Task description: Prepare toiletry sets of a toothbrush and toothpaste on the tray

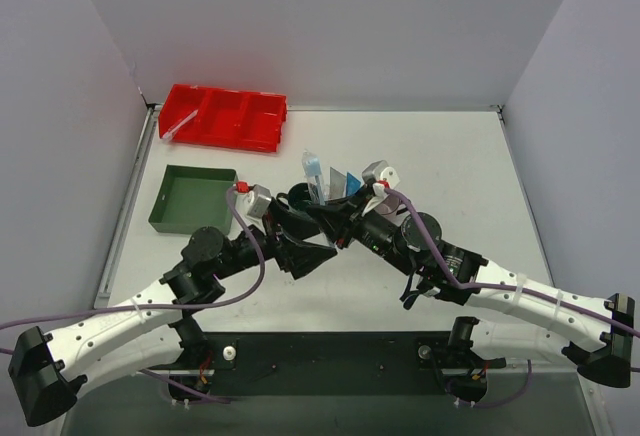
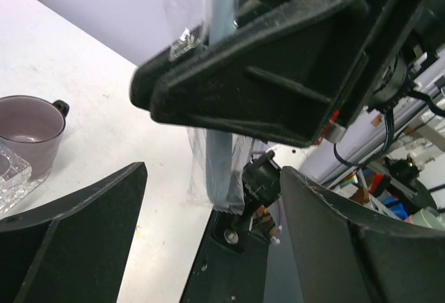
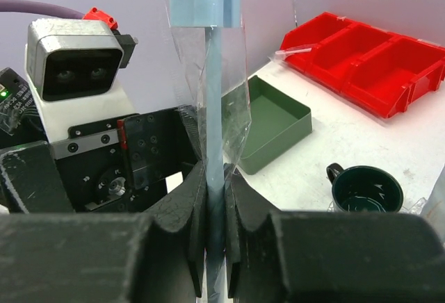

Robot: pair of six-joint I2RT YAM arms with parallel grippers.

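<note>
Right hand [image 3: 215, 209] is clamped tight on the toothbrush [image 3: 215, 129], holding it upright in its clear wrapper [image 3: 240, 119], up off the tabletop [image 1: 450, 156]. Left hand [image 2: 212, 178] sits just below it, fingers wide apart, with the wrapped lower end hanging between them, touching neither as far as I can tell. This looks like a pass from hand to hand. To do it well, the left should square up and close on the stem itself, just under the right hand's fingers. It should not close on loose film, which will likely slip. The right should let go only once that grip is firm.

Off the left hand's left side, a corner of the tray [image 2: 10, 171] shows beside a mug [image 2: 28, 126]. Beyond the right hand are a green tray [image 3: 274, 126] and a red bin [image 3: 361, 60] with a pale stick [image 3: 295, 51] at its edge. The tabletop is white, with plain lilac walls [image 1: 350, 26] on three sides.
</note>
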